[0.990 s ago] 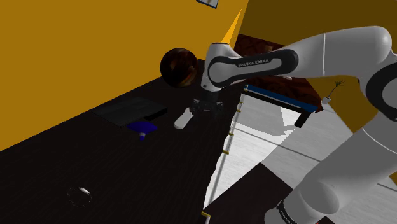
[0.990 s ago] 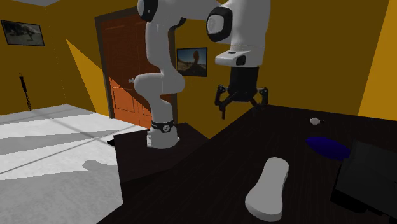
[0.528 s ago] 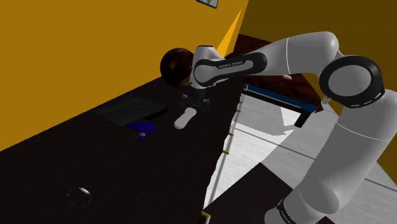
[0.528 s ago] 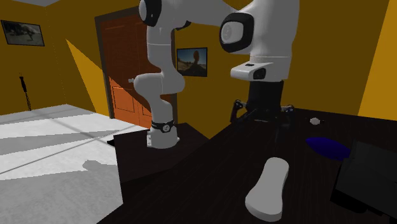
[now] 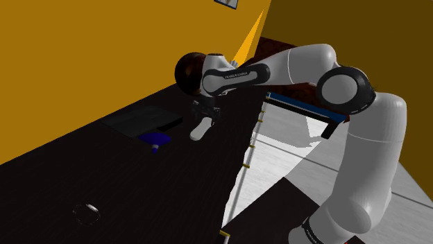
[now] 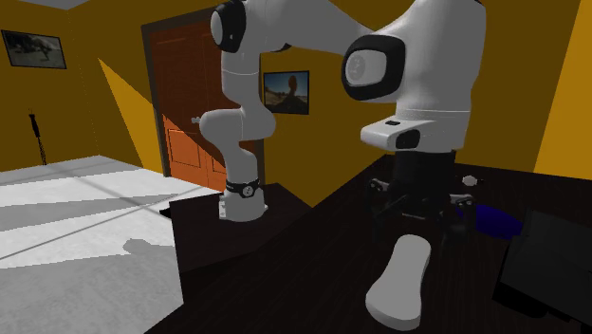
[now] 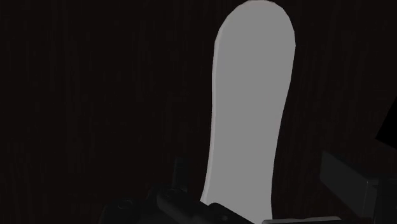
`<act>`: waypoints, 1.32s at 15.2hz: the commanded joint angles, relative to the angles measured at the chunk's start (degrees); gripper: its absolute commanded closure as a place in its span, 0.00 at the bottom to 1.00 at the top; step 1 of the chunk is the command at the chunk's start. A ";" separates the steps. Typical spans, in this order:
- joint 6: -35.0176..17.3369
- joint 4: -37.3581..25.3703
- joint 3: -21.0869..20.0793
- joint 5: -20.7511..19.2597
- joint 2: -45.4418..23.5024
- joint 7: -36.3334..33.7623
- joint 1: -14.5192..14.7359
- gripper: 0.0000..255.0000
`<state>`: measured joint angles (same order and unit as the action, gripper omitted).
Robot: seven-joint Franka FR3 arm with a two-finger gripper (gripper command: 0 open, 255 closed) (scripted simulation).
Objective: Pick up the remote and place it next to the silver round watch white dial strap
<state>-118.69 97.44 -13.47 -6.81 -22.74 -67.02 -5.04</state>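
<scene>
Wrist view: remote (image 7: 251,108) beneath tool (image 7: 254,172)

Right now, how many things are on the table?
5: white remote below the gripper, blue object and dark flat box beside it, brown ball behind, watch far off. Others may be hidden.

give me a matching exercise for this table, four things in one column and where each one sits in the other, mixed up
Things:
1. remote
2. watch
3. dark ball
4. blue object

Places:
A. at the table's far end, near the orange wall
B. right below the open end effector
C. alone, toward the shoulder view's lower left
D. beside the flat black slab

Pairs: 1-B, 2-C, 3-A, 4-D
</scene>
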 commanded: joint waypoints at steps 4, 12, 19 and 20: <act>-3.06 1.24 0.33 -0.58 -1.79 -0.55 0.13 0.00; -4.05 1.71 0.42 -0.76 -2.34 -0.66 0.17 0.00; -4.04 1.70 0.42 -0.76 -2.34 -0.66 0.17 1.00; -4.04 1.70 0.42 -0.76 -2.34 -0.66 0.17 1.00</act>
<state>-122.74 99.14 -13.05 -7.56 -25.08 -67.68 -4.87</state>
